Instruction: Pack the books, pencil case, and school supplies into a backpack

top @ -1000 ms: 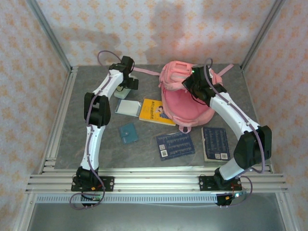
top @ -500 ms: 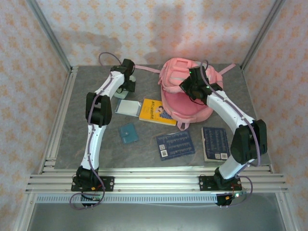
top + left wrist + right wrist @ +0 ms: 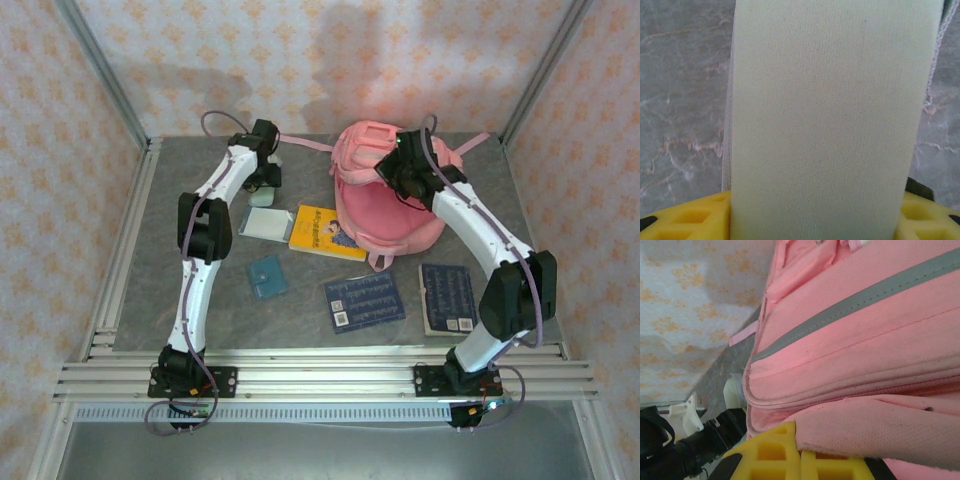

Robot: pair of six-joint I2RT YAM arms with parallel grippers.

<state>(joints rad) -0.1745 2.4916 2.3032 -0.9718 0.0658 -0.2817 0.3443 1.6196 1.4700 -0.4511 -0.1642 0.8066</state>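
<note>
Here the pencil case (image 3: pixel 825 115) sits inside the left end effector (image 3: pixel 815 212), grip unclear.

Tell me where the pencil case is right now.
In the top view, the pencil case lies at the table's rear left, just beyond the clear packet, under the left gripper.

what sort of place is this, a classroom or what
Most likely a robot lab cell, not a classroom: a grey table framed by aluminium rails, patterned panels around it, and a left arm and right arm bolted at the near edge, a backpack as prop.
</note>
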